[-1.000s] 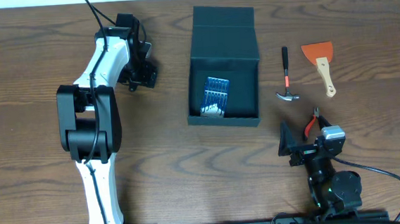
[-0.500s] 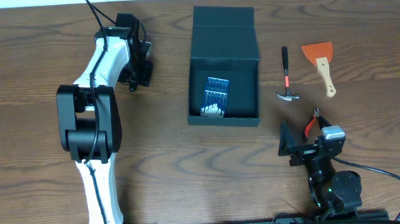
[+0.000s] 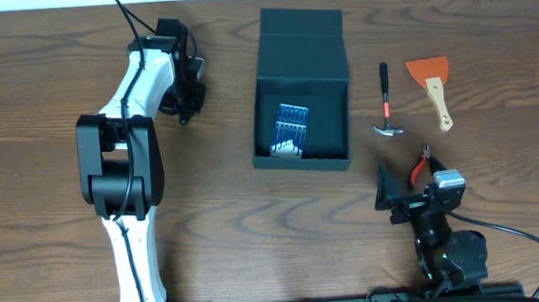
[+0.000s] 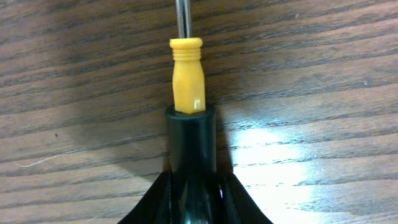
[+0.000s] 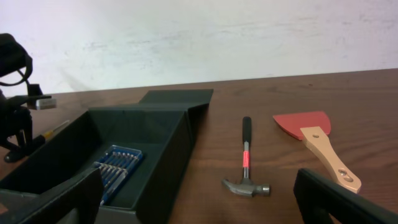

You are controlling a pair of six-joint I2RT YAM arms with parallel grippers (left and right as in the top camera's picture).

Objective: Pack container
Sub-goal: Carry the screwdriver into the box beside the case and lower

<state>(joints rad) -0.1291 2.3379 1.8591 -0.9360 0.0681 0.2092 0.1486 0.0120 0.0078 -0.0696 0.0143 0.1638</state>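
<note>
The container (image 3: 304, 158) is a dark open box at mid-table, its lid flap (image 3: 302, 40) folded back. A blue screwdriver-set case (image 3: 290, 126) lies inside it. To its left my left gripper (image 3: 189, 93) points down at the table. In the left wrist view that gripper (image 4: 193, 183) is shut on the black handle of a screwdriver (image 4: 186, 74) with a yellow collar and a steel shaft, lying on the wood. My right gripper (image 3: 408, 194) stands open near the front edge, holding nothing. In its own view that gripper (image 5: 199, 208) faces the container (image 5: 163, 168).
Right of the container lie a hammer (image 3: 386, 105) with a black and red handle and an orange scraper (image 3: 433, 87) with a wooden handle. Red-handled pliers (image 3: 421, 166) lie just beyond my right gripper. A white wall runs behind the table.
My left gripper's fingers have closed in onto the screwdriver's handle. The right arm and the objects have not moved.
</note>
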